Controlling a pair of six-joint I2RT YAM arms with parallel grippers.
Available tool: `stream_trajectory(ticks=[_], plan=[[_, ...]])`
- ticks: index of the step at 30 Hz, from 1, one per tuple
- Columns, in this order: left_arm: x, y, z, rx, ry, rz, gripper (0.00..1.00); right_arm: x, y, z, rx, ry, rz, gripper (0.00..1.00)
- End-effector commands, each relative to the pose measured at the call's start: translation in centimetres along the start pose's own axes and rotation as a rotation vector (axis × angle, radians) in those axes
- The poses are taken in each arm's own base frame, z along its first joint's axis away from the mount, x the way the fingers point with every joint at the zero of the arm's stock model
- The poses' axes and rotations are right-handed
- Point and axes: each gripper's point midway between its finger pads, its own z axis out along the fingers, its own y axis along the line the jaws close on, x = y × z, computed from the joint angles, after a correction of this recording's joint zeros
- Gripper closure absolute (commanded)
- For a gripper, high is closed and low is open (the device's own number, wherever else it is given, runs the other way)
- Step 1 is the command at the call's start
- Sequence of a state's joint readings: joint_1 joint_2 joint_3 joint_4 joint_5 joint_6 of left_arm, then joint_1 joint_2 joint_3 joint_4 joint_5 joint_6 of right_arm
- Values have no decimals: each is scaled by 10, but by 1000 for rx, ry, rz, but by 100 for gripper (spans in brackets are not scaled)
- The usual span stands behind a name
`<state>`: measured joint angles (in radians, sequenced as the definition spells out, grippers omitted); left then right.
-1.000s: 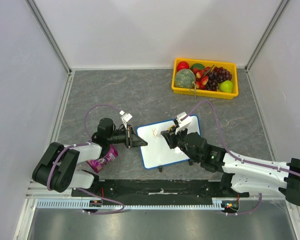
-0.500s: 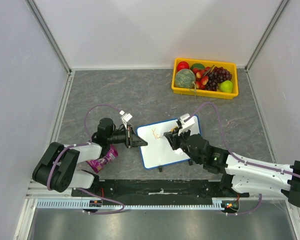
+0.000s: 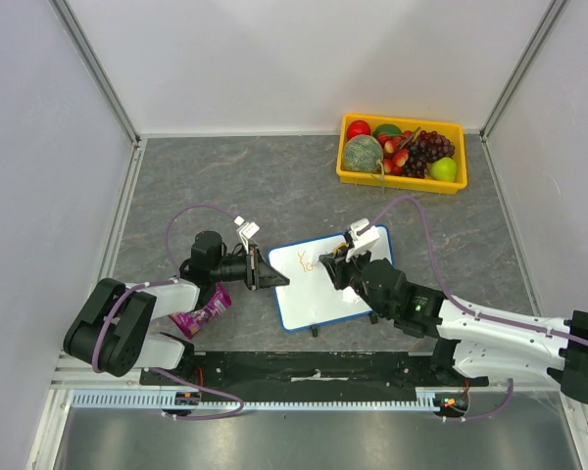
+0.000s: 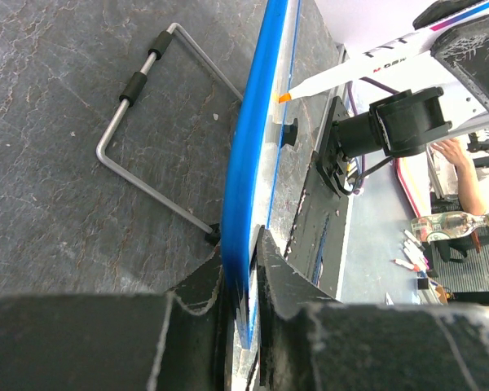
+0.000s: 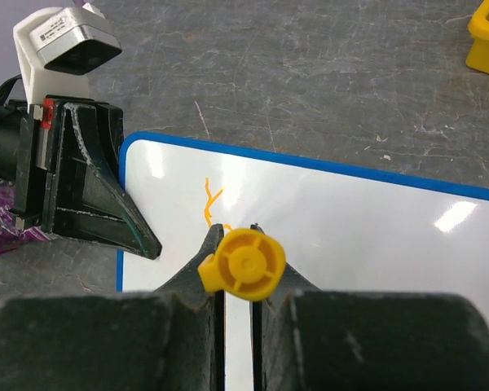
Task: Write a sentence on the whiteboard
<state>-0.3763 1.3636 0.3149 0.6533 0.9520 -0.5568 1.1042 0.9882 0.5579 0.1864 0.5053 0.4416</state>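
The whiteboard (image 3: 318, 297), white with a blue frame, lies tilted on the table in front of the arms. My left gripper (image 3: 266, 278) is shut on its left edge; the left wrist view shows the blue frame (image 4: 259, 138) edge-on between the fingers (image 4: 277, 281). My right gripper (image 3: 331, 266) is shut on a marker with a yellow end (image 5: 241, 262), held nearly level, its orange tip (image 4: 284, 97) against the board. The sentence (image 3: 306, 260) is only a first couple of orange strokes, a "Y" and a small curl, seen at the upper left of the board (image 5: 209, 202).
A yellow tray (image 3: 400, 178) of fruit stands at the back right. A purple packet (image 3: 201, 314) lies beside the left arm. The board's wire stand (image 4: 143, 134) sticks out behind it on the table. The left gripper (image 5: 94, 208) shows in the right wrist view.
The marker has shifted slightly along the board, and a small orange curl has appeared after the "Y". The left gripper has kept its hold on the board.
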Motion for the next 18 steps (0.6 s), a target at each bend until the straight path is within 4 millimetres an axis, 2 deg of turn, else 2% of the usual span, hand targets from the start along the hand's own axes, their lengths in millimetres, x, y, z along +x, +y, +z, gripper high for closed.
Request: stream_trajectory(ticks=[1,13,18], plan=[[7,15,1,-52,15,50,98,-21,-3,6,46,-48,-7,100],[6,15,1,-51,13,50,98,-30,15,4,-46,-67,15,100],[7,15,1,-50,16,50,98,-36,7,-3,-21,-104,37,100]])
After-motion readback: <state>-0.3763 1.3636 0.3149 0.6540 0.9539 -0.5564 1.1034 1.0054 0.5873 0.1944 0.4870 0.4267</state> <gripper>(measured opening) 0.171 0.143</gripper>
